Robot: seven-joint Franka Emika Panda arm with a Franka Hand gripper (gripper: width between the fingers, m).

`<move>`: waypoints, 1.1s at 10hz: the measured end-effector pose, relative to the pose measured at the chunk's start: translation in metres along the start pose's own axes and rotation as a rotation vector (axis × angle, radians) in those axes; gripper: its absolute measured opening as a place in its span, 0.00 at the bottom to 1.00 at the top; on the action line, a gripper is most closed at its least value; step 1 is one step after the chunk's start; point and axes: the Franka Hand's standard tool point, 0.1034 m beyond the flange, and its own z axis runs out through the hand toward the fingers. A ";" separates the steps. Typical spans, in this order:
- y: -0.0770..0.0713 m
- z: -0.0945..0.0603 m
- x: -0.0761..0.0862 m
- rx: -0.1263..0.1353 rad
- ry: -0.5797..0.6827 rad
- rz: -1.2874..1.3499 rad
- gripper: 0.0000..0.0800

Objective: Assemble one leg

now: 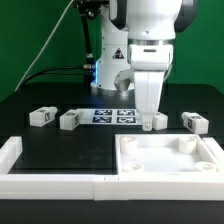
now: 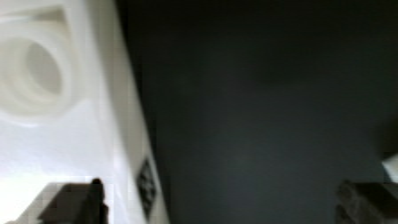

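Four legs show in the exterior view, small white blocks with tags: two at the left (image 1: 40, 117) (image 1: 68, 121) and two at the right (image 1: 192, 122). The large white tray panel (image 1: 170, 160) lies in front, with round corner sockets. My gripper (image 1: 150, 120) hangs low just behind the tray's far edge. In the wrist view the dark fingers (image 2: 68, 205) stand wide apart, and my gripper (image 2: 222, 205) is open with the tray's white edge and dark table between them. The tray's edge and one socket (image 2: 36, 75) lie beside one finger. No leg is between the fingers.
The marker board (image 1: 112, 115) lies on the table behind the gripper. Long white border bars (image 1: 50, 185) run along the front and the exterior view's left. A cable trails at the back left.
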 end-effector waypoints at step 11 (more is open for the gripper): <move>-0.040 0.008 0.053 0.052 0.030 1.083 0.81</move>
